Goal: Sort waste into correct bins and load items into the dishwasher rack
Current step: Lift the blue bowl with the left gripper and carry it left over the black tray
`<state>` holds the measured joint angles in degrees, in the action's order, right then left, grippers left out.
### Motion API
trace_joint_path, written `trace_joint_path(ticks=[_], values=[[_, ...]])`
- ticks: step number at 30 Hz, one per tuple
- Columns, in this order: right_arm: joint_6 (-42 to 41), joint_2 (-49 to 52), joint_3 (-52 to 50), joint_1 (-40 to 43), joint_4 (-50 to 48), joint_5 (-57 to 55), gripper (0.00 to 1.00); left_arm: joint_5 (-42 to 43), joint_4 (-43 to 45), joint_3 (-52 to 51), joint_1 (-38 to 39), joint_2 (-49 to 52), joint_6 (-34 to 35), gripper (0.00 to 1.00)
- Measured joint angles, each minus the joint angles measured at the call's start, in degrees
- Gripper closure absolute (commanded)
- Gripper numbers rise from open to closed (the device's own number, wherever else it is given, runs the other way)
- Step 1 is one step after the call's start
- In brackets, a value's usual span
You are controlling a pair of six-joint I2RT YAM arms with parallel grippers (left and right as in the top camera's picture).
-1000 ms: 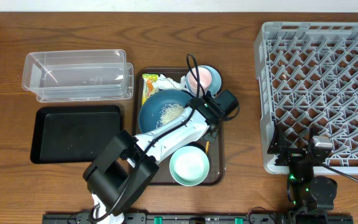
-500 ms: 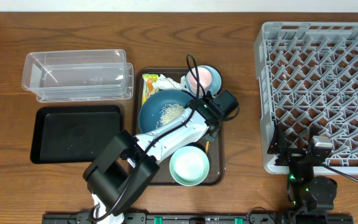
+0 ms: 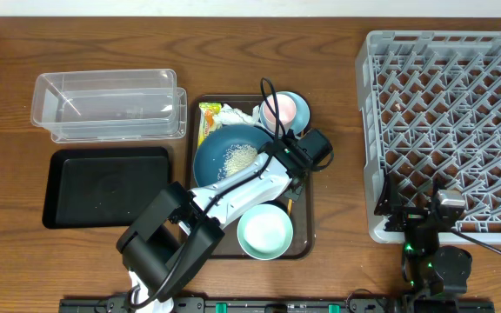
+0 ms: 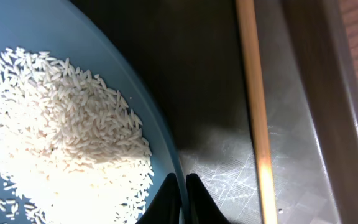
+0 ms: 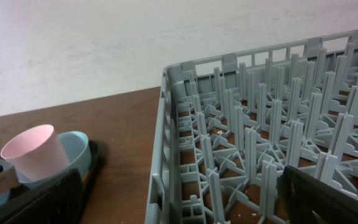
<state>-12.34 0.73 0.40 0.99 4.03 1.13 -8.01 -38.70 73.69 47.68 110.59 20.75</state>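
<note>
The large dark blue bowl [image 3: 233, 153] holds white rice grains [image 3: 238, 157] on the brown tray [image 3: 307, 222]. My left gripper [image 3: 278, 156] is shut on the bowl's right rim; the left wrist view shows its fingers [image 4: 182, 199] pinching the rim [image 4: 160, 130], with rice [image 4: 61, 130] inside and the wooden chopstick [image 4: 257, 112] beside. The pink cup [image 3: 277, 110] sits in a pale blue bowl [image 3: 296, 106]. Another pale blue bowl [image 3: 264, 233] is at the tray's front. The yellow-green wrapper [image 3: 206, 119] and white tissue [image 3: 233, 114] lie at the tray's back. My right gripper [image 3: 428, 217] is open by the grey rack [image 3: 450, 130].
The clear tub [image 3: 109, 106] stands at the back left, with the black tray [image 3: 107, 185] in front of it. The right wrist view shows the rack's far left corner [image 5: 229, 143], the pink cup [image 5: 36, 152] and the wall behind.
</note>
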Motion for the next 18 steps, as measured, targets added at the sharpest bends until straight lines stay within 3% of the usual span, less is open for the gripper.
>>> trace_joint_path(ticks=[10, 18], values=[[0.0, 0.0, 0.0, 0.0, 0.0, 0.0, 0.01, -0.09, -2.67, 0.28, 0.07, -1.62, 0.0, 0.94], [0.0, 0.0, 0.0, 0.0, 0.0, 0.0, 0.01, 0.59, -5.64, 0.28, 0.07, -12.85, 0.26, 0.94]])
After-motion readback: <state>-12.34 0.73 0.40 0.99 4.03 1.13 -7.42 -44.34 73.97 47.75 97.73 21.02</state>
